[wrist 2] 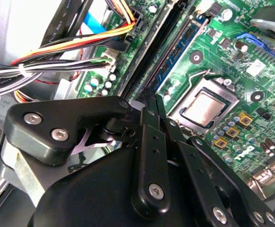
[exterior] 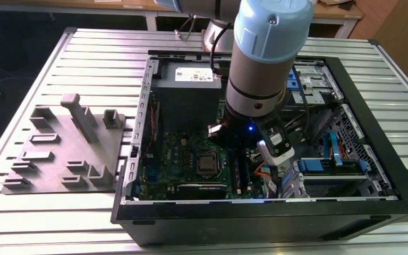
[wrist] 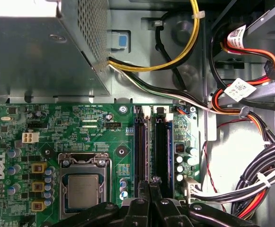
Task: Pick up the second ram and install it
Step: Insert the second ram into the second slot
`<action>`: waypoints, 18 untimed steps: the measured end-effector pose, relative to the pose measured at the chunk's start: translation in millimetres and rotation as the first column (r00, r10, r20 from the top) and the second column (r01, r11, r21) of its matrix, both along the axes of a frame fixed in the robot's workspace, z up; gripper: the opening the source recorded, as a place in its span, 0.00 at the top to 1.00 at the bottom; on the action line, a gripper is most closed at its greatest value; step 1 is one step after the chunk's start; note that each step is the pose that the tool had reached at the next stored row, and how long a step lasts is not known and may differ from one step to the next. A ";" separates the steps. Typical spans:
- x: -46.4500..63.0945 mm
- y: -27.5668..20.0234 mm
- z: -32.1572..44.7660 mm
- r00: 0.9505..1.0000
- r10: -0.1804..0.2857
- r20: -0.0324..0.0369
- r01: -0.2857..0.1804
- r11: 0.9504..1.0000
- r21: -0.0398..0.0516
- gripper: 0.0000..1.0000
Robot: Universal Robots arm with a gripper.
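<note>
- Blue-green narrow circuit stick with dark chips along it, the second ram (wrist 2: 182,45), stands on edge in a slot of the motherboard (wrist 2: 232,52), on the side toward the processor (wrist 2: 206,106).
- In the second wrist view its near end sits just beside the pincer's tip. Actual contact cannot be made out.
- Two long black slot rails (wrist: 140,151) run side by side in the first wrist view, between the processor and a row of small capacitors (wrist: 180,165).
- I cannot tell from above which rail carries the stick.
- Cable bundles crowd the slot side away from the processor: black, orange, yellow and red wires (wrist 2: 57,52) in the second wrist view, more black and orange ones (wrist: 255,179) in the first wrist view.
- A yellow cable (wrist: 184,52) loops over the grey metal wall above the board.
- Perforated grey metal box (wrist: 38,56) borders the board's far edge.
- Open black computer case (exterior: 261,212) lies flat on the slatted metal tabletop (exterior: 83,48).
- A grey fixture plate with upright blocks (exterior: 62,154) sits beside the case at the exterior view's left.
- The arm (exterior: 261,69) reaches down into the case over the board.
- The pincer (wrist 2: 154,106) hangs low over the slot rails, its tip in line with them in both wrist views (wrist: 150,185). It is closed.
</note>
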State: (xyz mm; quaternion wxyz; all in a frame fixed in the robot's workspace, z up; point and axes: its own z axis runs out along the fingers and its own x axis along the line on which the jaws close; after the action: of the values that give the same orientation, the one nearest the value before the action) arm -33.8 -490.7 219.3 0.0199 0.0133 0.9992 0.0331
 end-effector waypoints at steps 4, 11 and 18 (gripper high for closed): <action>0.0 0.0 0.0 1.000 0.000 0.000 0.000 1.000 0.000 0.91; -0.1 -0.1 -3.2 1.000 0.000 0.000 0.000 1.000 0.002 0.91; 0.0 0.0 -4.9 1.000 0.000 0.000 0.000 1.000 0.003 0.91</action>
State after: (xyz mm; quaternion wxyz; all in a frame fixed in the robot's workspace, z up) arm -33.8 -490.8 214.4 0.0198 0.0134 0.9991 0.0347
